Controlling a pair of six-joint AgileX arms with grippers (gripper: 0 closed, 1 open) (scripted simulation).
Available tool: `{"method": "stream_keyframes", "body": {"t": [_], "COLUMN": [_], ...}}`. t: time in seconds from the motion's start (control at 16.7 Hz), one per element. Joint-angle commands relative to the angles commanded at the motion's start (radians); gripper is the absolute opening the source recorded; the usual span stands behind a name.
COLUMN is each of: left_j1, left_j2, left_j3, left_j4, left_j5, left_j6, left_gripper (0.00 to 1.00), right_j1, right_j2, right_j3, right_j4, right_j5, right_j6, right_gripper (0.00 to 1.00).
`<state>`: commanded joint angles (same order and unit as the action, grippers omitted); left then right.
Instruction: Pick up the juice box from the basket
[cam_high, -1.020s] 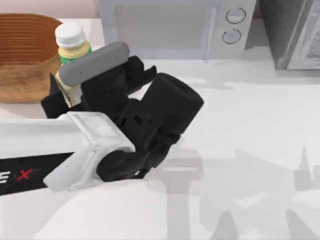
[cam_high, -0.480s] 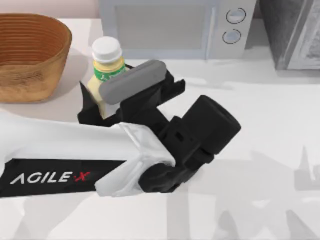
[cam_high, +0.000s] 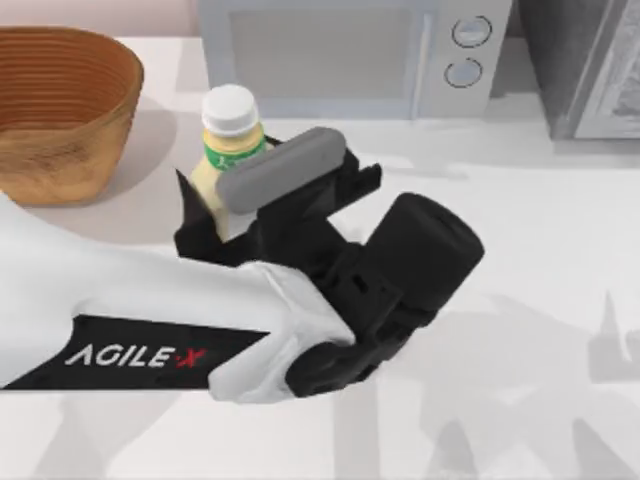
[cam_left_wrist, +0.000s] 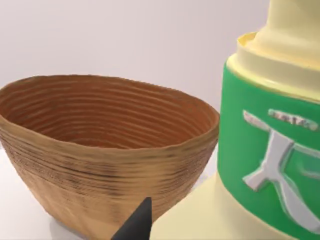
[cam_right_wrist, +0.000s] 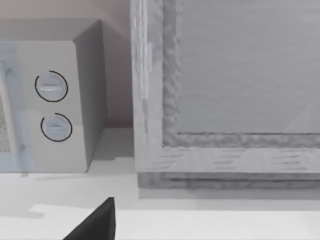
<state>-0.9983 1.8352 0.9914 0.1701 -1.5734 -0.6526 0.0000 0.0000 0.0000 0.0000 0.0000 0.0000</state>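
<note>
The left gripper (cam_high: 215, 205) is pinching the juice box (cam_high: 228, 150) around its pale yellow body, low on the carton, so that the white cap and the green band at the neck stand free above the black fingers; gripping there, below the shoulder, looks like a way to keep the narrow neck from slipping through. The carton is held roughly upright, leaning a little, clear of the basket (cam_high: 75, 175) and to its right in the top view, above the white table (cam_high: 520, 230) and in front of the microwave (cam_high: 340, 55). The basket sits at the table's far left corner and holds nothing that can be seen; in the left wrist view its ribbed, bowl-shaped inside (cam_left_wrist: 100, 120) is bare, while the juice box (cam_left_wrist: 270, 165) looms close to the camera with its green label facing it, as one would expect of a thing clamped between that arm's own fingers. A dark fingertip (cam_left_wrist: 137, 225) pokes up beside the carton's shoulder. The left arm reaches in from the table's left side, its wrist angled so the carton is carried sideways away from the basket rim rather than over it. Judging by this, the lift out of the basket is done and the task is close to complete. The right gripper (cam_right_wrist: 95, 222) hangs parked near the microwave and a tall grey cabinet (cam_right_wrist: 225, 90); only a dark tip of it shows, so I cannot tell how its fingers stand.
</note>
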Motion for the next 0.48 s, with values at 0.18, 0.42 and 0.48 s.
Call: {"method": "stream_keyframes", "body": {"t": [0.18, 0.42, 0.48], "left_j1": [0.008, 0.031, 0.039], "left_j2": [0.056, 0.131, 0.147], "left_j3": [-0.021, -0.066, -0.08], "left_j4": [0.253, 0.673, 0.781], "left_j5": [0.002, 0.021, 0.029], "left_j6": [0.159, 0.42, 0.487], "left_gripper": [0.0, 0.0, 0.0], "right_j1": [0.0, 0.0, 0.0], "right_j2": [0.0, 0.0, 0.0], "right_j3": [0.0, 0.0, 0.0], "right_j4": [0.0, 0.0, 0.0], "right_j5": [0.0, 0.0, 0.0], "right_j6": [0.0, 0.0, 0.0], "right_gripper": [1.0, 1.0, 1.0]}}
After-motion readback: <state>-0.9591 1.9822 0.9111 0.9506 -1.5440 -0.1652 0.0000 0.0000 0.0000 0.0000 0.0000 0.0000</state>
